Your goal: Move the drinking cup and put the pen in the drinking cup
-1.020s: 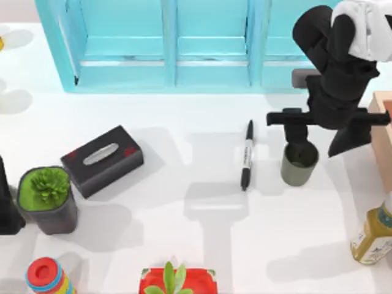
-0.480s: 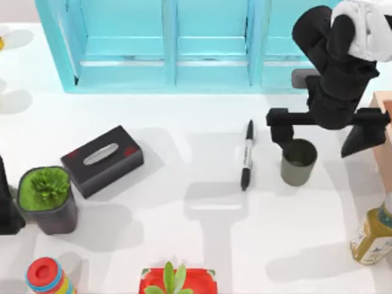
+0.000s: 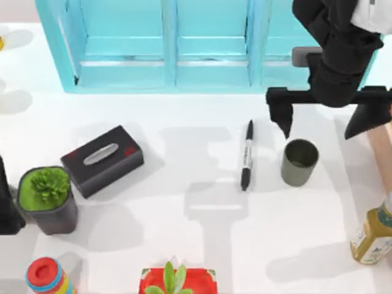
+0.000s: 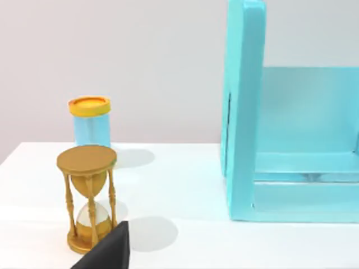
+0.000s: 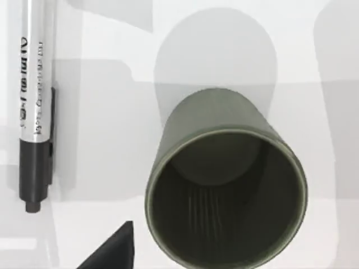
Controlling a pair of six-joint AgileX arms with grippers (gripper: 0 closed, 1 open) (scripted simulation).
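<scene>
Top view: right pincer [image 3: 318,122] seen lifted off drinking cup [image 3: 299,162], fingers spread wide, nothing held; cup left upright just below pincer, pen [image 3: 246,155] beside on surface [image 3: 184,245].
Right wrist view: cup [image 5: 226,180] released; pen [image 5: 35,106] pickup judged next.
Left arm parked.

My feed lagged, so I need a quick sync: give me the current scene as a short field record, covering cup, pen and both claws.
cup: drinking cup upright on the table, right of the pen, nothing inside
pen: pen lying flat on the table, capped, outside the cup
right claw: right claw open, above and behind the cup, holding nothing
left arm: left arm parked at the table's left edge
task status: pen not yet in cup
</scene>
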